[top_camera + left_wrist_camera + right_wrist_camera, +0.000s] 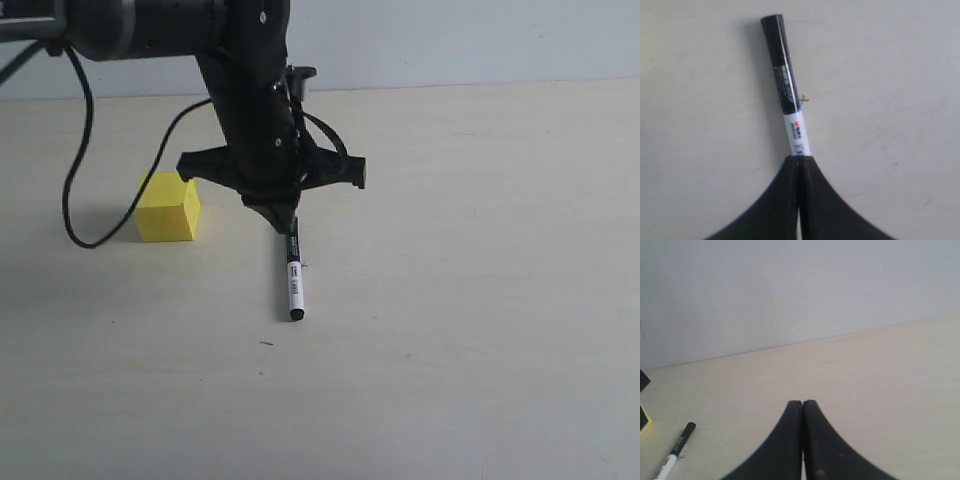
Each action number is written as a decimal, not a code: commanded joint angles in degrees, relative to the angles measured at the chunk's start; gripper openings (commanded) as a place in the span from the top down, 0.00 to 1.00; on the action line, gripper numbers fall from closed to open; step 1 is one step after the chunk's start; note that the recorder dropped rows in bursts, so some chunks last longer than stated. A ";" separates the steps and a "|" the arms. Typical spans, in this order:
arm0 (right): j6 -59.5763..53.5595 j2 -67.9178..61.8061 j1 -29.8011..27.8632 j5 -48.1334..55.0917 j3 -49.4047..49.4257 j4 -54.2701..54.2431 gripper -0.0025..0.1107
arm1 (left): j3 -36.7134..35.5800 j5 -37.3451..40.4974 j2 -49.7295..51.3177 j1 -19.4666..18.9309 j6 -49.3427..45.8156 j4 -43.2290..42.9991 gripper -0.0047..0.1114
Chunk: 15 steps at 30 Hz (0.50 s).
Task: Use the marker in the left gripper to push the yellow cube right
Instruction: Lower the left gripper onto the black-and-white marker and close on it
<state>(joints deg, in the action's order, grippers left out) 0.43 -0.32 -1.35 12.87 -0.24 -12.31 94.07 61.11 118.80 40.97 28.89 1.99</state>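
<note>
Marker (294,280), nearest us, lies on the table below the left claw (285,222). Cube (168,207) sits at the claw's nine o'clock, apart. We judge pushing not begun; marker must first reach the cube's nine-o'clock side.

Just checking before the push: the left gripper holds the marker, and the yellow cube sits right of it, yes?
No. The left gripper doesn't hold the marker, and the yellow cube sits left of it, as the exterior view shows.

A pale beige tabletop (480,350) meets a plain light grey-blue wall (450,40) under soft, even light.
</note>
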 commanded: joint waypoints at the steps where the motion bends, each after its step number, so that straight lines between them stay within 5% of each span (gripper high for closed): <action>1: -0.43 0.05 0.01 -0.34 0.24 0.03 0.98 | 1.26 0.08 3.66 0.26 0.60 5.20 0.96; 11: -0.43 0.05 0.01 -0.34 0.24 0.03 0.98 | 1.38 -0.91 5.86 0.15 1.27 6.10 0.96; 15: -0.43 0.05 0.01 -0.34 0.24 0.03 0.98 | 1.38 -0.91 5.86 0.15 1.51 5.87 0.64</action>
<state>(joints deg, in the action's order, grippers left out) 0.43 -0.32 -1.35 12.87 -0.24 -12.31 95.11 60.53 124.84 41.06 29.49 7.51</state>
